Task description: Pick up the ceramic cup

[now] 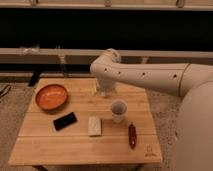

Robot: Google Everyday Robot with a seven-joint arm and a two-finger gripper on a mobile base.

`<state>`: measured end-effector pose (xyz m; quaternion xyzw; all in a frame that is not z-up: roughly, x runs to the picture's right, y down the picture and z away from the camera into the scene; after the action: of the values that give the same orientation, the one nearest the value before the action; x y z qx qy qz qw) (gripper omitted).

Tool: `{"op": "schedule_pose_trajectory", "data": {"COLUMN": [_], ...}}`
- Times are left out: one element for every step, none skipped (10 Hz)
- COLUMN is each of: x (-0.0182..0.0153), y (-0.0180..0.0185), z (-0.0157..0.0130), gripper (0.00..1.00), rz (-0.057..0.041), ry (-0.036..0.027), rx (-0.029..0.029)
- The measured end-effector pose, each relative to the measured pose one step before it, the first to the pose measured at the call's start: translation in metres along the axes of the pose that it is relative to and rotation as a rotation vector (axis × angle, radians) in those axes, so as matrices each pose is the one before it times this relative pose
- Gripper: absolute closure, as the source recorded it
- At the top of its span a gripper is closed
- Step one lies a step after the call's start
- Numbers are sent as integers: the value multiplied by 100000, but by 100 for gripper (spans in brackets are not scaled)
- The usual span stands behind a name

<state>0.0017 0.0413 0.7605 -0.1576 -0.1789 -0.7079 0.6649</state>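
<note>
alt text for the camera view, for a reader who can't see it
A white robot arm reaches over a wooden table, its gripper just behind a small white cup. Also there: an orange bowl at left, a black phone, a white block, a reddish item.
</note>
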Motion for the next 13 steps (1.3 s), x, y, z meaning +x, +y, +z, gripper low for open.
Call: {"op": "schedule_pose_trajectory", "data": {"x": [-1126,-977,-475,-146,-92,128,310,166,59,46,6,-5,-58], "y": [85,373,596,290,238,152,47,-45,32,52,139,151,203], "z": [689,1471,1598,766,779,872,696,303,161,107,106,44,45], "gripper": [20,20,20,20,20,20,20,21,26,38,46,56,65], "rz": [154,652,854,389,140,-60,-25,-239,-166,314,459,755,707], "ry": [-1748,-2201,-1690,-963,-1125,-1149,-749,-626,-814,-767,-775,-1140,-1175], "rx": [68,505,259,-52,0,41,-28,-164,-212,-222,-528,-604,-839]}}
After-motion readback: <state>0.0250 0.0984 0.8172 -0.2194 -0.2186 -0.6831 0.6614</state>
